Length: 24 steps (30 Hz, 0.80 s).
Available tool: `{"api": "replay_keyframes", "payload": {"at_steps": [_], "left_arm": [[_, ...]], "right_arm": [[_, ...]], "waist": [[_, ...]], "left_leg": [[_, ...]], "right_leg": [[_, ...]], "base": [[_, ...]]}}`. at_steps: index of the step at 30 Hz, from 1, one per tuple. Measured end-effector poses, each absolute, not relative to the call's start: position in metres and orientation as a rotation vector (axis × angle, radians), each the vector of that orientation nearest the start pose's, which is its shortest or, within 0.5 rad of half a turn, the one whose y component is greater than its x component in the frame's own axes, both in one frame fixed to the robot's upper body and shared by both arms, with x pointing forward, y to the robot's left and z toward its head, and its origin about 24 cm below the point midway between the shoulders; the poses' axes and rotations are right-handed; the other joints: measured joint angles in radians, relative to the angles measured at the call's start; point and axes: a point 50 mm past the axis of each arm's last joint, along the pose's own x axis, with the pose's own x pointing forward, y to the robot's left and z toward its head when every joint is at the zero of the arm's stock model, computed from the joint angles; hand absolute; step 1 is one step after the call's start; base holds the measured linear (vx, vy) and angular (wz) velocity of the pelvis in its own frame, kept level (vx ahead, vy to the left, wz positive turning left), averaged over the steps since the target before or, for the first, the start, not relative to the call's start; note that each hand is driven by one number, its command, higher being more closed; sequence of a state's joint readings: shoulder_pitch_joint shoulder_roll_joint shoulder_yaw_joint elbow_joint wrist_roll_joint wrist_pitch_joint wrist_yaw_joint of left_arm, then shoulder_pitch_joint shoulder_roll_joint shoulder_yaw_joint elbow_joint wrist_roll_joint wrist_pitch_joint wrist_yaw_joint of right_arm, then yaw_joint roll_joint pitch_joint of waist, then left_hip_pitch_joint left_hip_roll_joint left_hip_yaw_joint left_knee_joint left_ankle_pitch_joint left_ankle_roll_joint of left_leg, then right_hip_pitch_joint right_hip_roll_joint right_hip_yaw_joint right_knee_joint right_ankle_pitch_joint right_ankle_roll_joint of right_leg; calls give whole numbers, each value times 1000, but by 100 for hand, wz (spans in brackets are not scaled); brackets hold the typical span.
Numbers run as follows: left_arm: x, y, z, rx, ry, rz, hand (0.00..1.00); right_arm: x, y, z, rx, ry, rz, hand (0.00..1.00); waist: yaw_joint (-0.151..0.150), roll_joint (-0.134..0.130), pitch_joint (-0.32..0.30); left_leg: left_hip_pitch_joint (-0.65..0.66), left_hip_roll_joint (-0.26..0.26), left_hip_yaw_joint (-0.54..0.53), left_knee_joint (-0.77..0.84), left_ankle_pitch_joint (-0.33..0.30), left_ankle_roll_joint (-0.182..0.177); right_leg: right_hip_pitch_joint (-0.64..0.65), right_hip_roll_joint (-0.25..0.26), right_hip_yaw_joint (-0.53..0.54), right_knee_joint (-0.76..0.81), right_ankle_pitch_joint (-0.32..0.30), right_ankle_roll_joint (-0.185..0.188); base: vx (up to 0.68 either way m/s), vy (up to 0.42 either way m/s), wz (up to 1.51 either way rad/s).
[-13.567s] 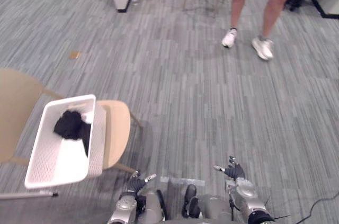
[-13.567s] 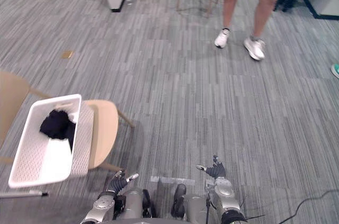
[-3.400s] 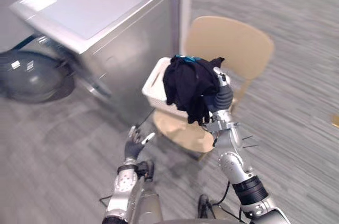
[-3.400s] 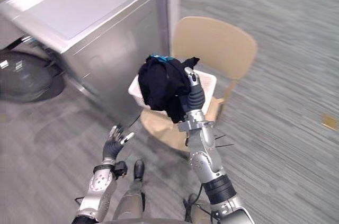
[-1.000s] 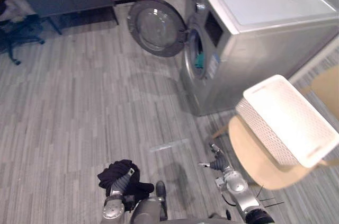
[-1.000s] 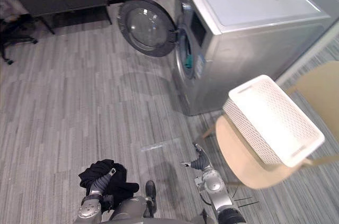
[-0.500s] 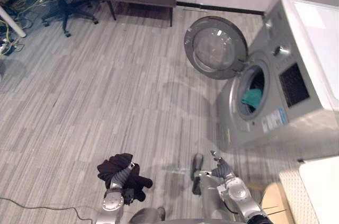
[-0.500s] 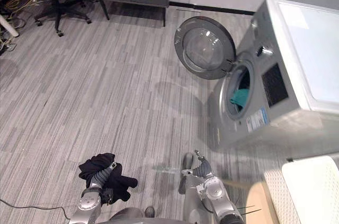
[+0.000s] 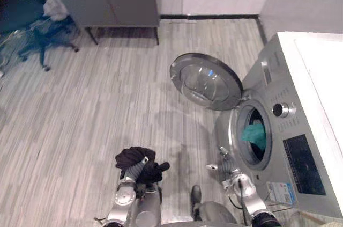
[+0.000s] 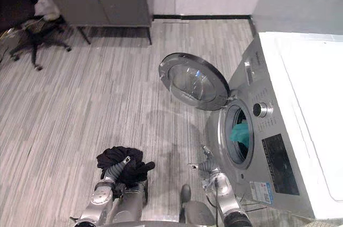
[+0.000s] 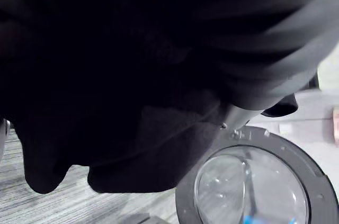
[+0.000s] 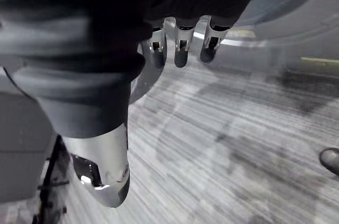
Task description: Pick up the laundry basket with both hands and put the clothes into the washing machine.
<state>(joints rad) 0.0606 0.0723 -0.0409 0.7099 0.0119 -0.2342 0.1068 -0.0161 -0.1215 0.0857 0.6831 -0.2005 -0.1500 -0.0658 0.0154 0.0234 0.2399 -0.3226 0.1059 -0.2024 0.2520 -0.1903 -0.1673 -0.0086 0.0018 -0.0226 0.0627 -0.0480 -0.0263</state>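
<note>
A bundle of black clothes hangs low in front of me, and my left hand is shut on it, fingers curled into the cloth. In the left wrist view the black clothes cover most of what lies ahead, with the door glass past them. The silver washing machine stands at the right, its round door swung open to the left. A teal garment lies inside the drum. My right hand is open, low by the machine's front, holding nothing; its fingers are straight.
A dark cabinet stands against the back wall, and an office chair is at the far left. Grey plank floor stretches between me and the machine's open door.
The whole view has swung, so the camera moved: the washing machine now sits closer and squarer at the right. My left hand still holds the black clothes; the right hand stays open.
</note>
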Motion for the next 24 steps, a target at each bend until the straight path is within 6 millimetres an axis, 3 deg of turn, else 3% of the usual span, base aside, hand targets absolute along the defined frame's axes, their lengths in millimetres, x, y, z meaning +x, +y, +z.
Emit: {"api": "replay_keyframes", "payload": {"at_steps": [1, 2, 3, 5, 7, 8, 9, 11, 12, 13, 14, 17, 20, 22, 23, 24], "left_arm": [[179, 167, -103, 102, 549, 85, 100], [174, 164, -107, 102, 569, 71, 100], [173, 161, -108, 105, 572, 58, 100], [170, 172, -109, 148, 585, 48, 100], [172, 176, -108, 164, 585, 42, 100], [171, 180, -108, 174, 588, 40, 100], [171, 181, -108, 179, 590, 41, 100], [174, 187, -103, 196, 575, 49, 100], [176, 188, -102, 198, 565, 49, 100], [182, 188, -97, 202, 538, 46, 100], [186, 188, -93, 205, 520, 45, 100], [198, 189, -87, 241, 485, 26, 100], [196, 186, -90, 250, 498, 13, 100], [195, 180, -90, 232, 498, 12, 100], [192, 178, -92, 224, 508, 13, 100], [191, 177, -93, 222, 512, 13, 100]], "right_arm": [[204, -176, -90, -364, 519, 69, 0], [200, -180, -92, -377, 534, 62, 0], [197, -178, -94, -372, 543, 63, 0], [182, -163, -103, -338, 579, 78, 0], [182, -158, -103, -326, 578, 81, 0], [188, -156, -101, -326, 563, 86, 0], [192, -155, -99, -327, 556, 87, 0], [203, -150, -96, -339, 534, 111, 0], [204, -149, -95, -339, 532, 114, 0], [206, -149, -95, -339, 529, 114, 0], [206, -149, -95, -340, 531, 114, 0], [194, -156, -103, -366, 577, 111, 0], [178, -167, -111, -382, 627, 96, 0], [169, -179, -115, -406, 661, 78, 0], [168, -184, -115, -404, 669, 60, 0], [168, -186, -115, -395, 670, 45, 0]], "waist": [[1, 36, -1], [0, 56, -1], [2, 49, -2], [1, -24, -27], [2, -48, -41], [4, -45, -40], [1, -44, -39], [3, -42, -38], [2, -42, -38], [-2, -30, -32], [-3, -27, -31], [-27, -26, -30], [-32, -17, -25], [-29, 9, -10], [-29, 15, -7], [-31, 14, -6]], "left_leg": [[15, 19, -51, -37, 21, -8], [22, 27, -52, 16, 141, 3], [21, 20, -33, 46, 160, 13], [24, -31, 93, 83, 105, 66], [28, -35, 182, 110, 71, 92], [46, -25, 269, 112, 53, 110], [55, -18, 307, 112, 52, 121], [128, 4, 481, 78, 36, 149], [141, 9, 513, 70, 35, 152], [165, 29, 568, 60, 28, 156], [169, 35, 577, 60, 25, 156], [206, 57, 624, 65, 21, 150], [194, 127, 630, 244, 8, 129], [154, 191, 565, 433, 25, 107], [126, 189, 502, 511, 66, 98], [106, 178, 472, 523, 62, 100]], "right_leg": [[2, 20, 49, 33, -32, 28], [-1, 31, 106, 86, -78, 61], [-7, 28, 130, 103, -94, 73], [-66, -47, 222, 175, -148, 118], [-106, -74, 258, 197, -138, 132], [-143, -91, 244, 223, -127, 141], [-157, -99, 219, 235, -120, 142], [-201, -175, -86, 269, -112, 115], [-199, -192, -178, 267, -114, 108], [-188, -219, -360, 262, -102, 73], [-186, -224, -414, 260, -92, 62], [-179, -200, -399, 254, -83, 73], [-142, -157, -339, 227, -97, 59], [-113, -112, -291, 226, -107, 47], [-110, -100, -242, 228, -111, 41], [-110, -101, -222, 225, -111, 41]], "base": [[248, 411, -137], [243, 439, -138], [201, 446, -123], [186, 429, -101], [158, 348, -138], [139, 323, -165], [95, 190, -198], [97, 112, -202], [90, 58, -181], [62, 23, -125], [81, -21, -140], [90, -111, -81], [77, -165, -68], [78, -75, -85], [90, -31, -91], [123, 0, -94]]}}
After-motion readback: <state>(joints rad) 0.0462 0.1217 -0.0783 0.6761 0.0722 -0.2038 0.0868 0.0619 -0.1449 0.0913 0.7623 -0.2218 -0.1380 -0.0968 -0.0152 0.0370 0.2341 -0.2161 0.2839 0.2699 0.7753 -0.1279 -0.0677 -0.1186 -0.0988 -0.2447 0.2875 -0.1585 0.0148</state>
